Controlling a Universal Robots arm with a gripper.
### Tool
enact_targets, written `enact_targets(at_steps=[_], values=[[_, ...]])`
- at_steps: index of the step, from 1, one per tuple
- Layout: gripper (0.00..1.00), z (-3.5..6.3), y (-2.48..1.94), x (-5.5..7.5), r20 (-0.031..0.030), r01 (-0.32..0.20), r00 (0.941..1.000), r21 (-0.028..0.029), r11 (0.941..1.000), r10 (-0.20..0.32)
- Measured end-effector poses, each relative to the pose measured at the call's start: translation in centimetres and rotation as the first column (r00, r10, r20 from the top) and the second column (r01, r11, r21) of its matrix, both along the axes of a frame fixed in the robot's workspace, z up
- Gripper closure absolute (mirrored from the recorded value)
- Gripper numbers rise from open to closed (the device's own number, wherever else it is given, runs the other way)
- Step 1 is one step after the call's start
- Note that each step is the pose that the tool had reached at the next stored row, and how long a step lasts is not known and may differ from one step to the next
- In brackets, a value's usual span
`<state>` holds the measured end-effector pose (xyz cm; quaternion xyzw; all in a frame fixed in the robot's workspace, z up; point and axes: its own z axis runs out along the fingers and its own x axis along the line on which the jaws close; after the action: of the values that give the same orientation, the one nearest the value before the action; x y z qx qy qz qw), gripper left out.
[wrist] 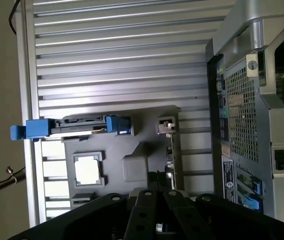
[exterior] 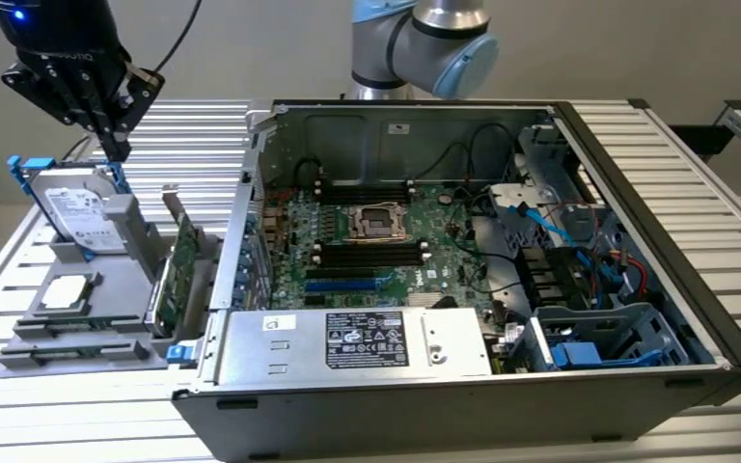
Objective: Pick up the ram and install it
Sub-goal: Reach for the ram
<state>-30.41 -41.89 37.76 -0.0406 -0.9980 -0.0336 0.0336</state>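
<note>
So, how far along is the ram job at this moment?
Nothing looks done yet: the long black slots on the motherboard seem empty. In hand: nothing. The pincer is shut and hangs above the grey tray, near the hard drive. Left: both the pickup and the install.
</note>
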Motion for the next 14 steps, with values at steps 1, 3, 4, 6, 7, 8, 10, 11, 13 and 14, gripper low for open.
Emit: enact_targets(at_steps=[1,3,4,6,7,8,10,11,13,14], values=[[0.89,-0.03,-0.04,-0.09,-0.0014,-0.001,1.0,-0.0003,1.0,0.001],[0.89,-0.12,-0.13,-0.26,-0.0031,-0.004,1.0,-0.0005,1.0,0.004],[0.89,-0.15,-0.2,-0.36,-0.0032,-0.006,1.0,-0.0004,1.0,0.006],[0.89,-0.21,-0.39,-0.48,-0.0032,-0.015,0.9999,-0.0004,0.9999,0.015],[0.89,-0.23,-0.48,-0.54,-0.0033,-0.02,0.9998,-0.0004,0.9998,0.02],[0.89,-0.24,-0.56,-0.59,-0.0033,-0.025,0.9997,-0.0004,0.9997,0.025],[0.89,-0.27,-0.66,-0.69,-0.0032,-0.038,0.9993,-0.0004,0.9993,0.038],[0.89,-0.27,-0.71,-0.74,-0.0033,-0.045,0.999,-0.0004,0.999,0.045],[0.89,-0.27,-0.79,-0.86,-0.0033,-0.058,0.9983,-0.0004,0.9983,0.058],[0.89,-0.27,-0.82,-0.93,-0.0033,-0.064,0.9979,-0.0004,0.9979,0.064]])
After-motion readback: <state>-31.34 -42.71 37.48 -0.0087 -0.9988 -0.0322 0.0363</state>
